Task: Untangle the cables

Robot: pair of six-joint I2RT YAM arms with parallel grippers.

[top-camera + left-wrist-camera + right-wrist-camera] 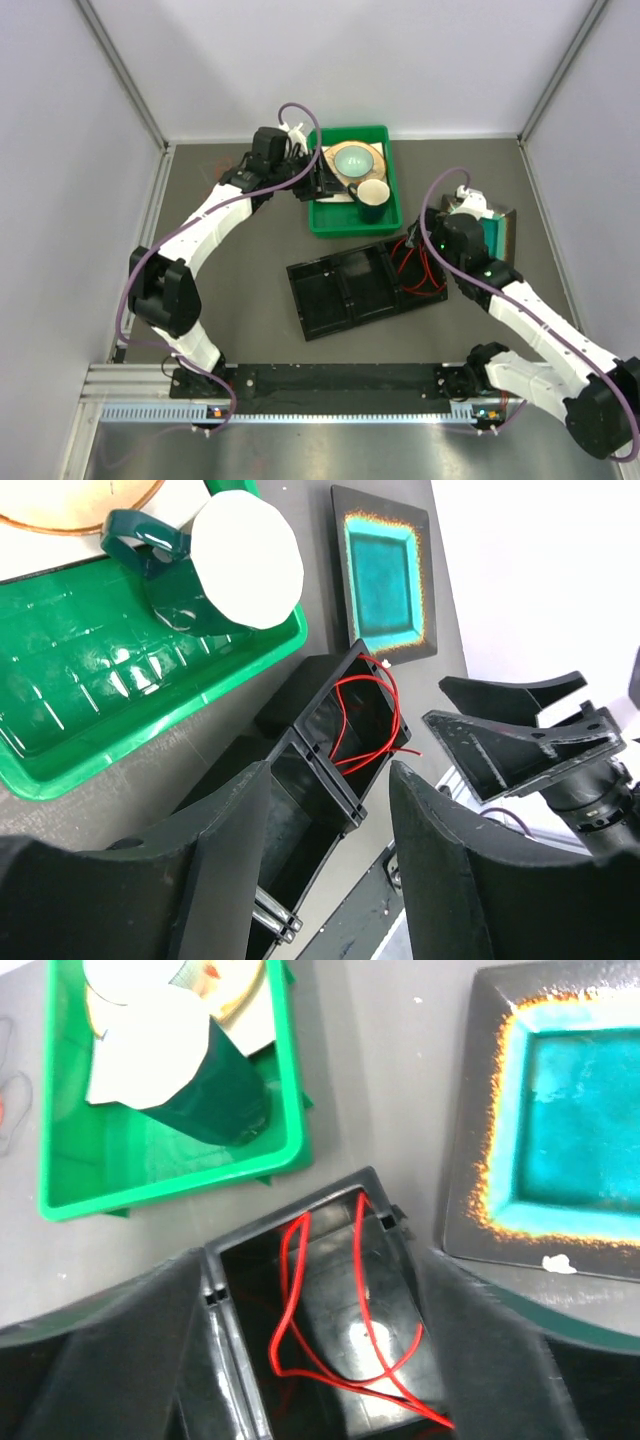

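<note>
A red cable (418,262) lies in loose loops in the right-hand compartment of a black three-compartment tray (330,295). It shows in the right wrist view (300,1310) and the left wrist view (365,715). My right gripper (427,240) hovers just above that compartment, open and empty (315,1260), with its fingers to either side of it. My left gripper (318,178) is open and empty (325,780) over the green tray (385,222). A thin grey strand with a bit of orange (12,1100) lies on the table at the left edge of the right wrist view.
The green tray holds a dark green mug (372,195) and a teal bowl on a wooden plate (352,158). A square teal plate with a dark rim (575,1130) lies right of the black tray, partly under my right arm. Walls enclose the table.
</note>
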